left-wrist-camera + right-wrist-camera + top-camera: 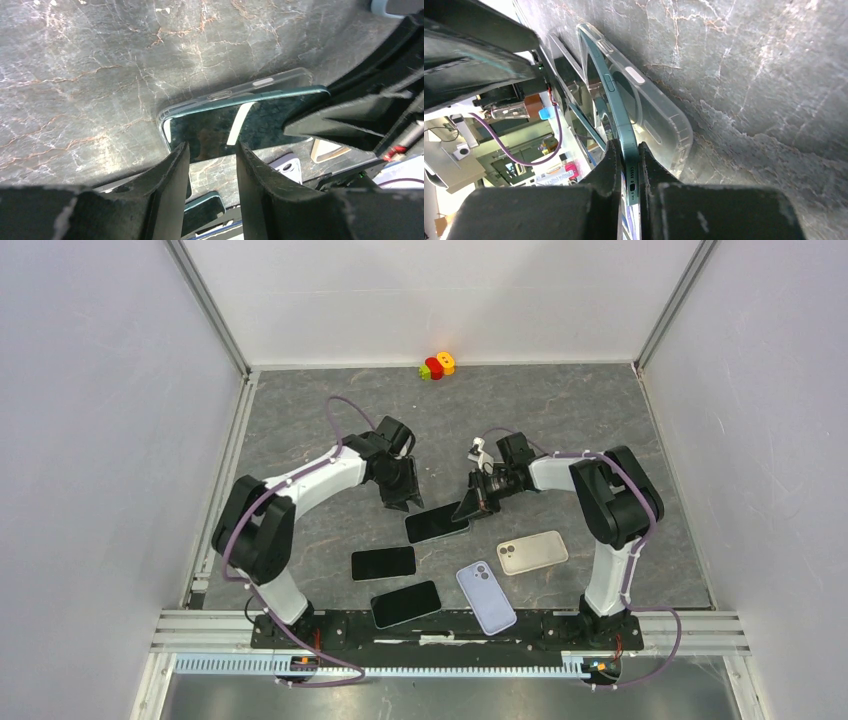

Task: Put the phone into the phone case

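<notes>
A teal-edged phone (437, 522) with a dark screen lies mid-table, tilted over a clear phone case (659, 115). In the left wrist view the phone (215, 125) has its right end lifted off the clear case (280, 80), whose rim shows behind it. My right gripper (628, 150) is shut on the phone's bottom end, with the charging port visible between its fingers. My left gripper (212, 150) hovers at the phone's other end, jaws open and nothing between them. From above, both grippers flank the phone: the left gripper (405, 495) and the right gripper (470, 505).
Two dark-screened phones (383, 563) (405, 603) lie nearer the arm bases. A lavender phone (486, 596) and a beige one (532, 552) lie face down to the right. A small red, green and orange toy (437, 365) sits by the back wall.
</notes>
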Robot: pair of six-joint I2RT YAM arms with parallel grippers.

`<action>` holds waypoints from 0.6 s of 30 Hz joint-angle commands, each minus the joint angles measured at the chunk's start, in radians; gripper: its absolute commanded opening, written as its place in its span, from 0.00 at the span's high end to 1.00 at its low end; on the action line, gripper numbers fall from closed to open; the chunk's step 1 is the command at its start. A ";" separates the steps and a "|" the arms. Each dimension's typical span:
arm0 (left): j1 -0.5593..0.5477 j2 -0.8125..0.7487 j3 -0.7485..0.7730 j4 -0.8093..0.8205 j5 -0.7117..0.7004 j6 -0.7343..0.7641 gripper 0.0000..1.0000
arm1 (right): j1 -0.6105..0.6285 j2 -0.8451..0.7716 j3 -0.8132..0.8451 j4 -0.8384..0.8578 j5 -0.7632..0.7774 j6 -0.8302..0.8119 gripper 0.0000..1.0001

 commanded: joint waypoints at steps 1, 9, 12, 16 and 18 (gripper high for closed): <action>-0.012 -0.065 0.012 -0.026 -0.032 0.048 0.56 | 0.047 0.098 -0.053 -0.124 0.380 -0.134 0.89; -0.063 -0.025 -0.054 0.140 0.123 -0.012 0.62 | 0.056 0.101 -0.050 -0.128 0.387 -0.149 0.72; -0.072 -0.002 -0.077 0.171 0.140 -0.032 0.64 | 0.059 0.095 -0.039 -0.139 0.409 -0.166 0.66; -0.072 0.025 -0.090 0.175 0.143 -0.029 0.65 | 0.068 0.088 -0.012 -0.167 0.447 -0.193 0.59; -0.072 0.035 -0.097 0.175 0.139 -0.029 0.66 | 0.075 0.084 0.004 -0.188 0.484 -0.214 0.56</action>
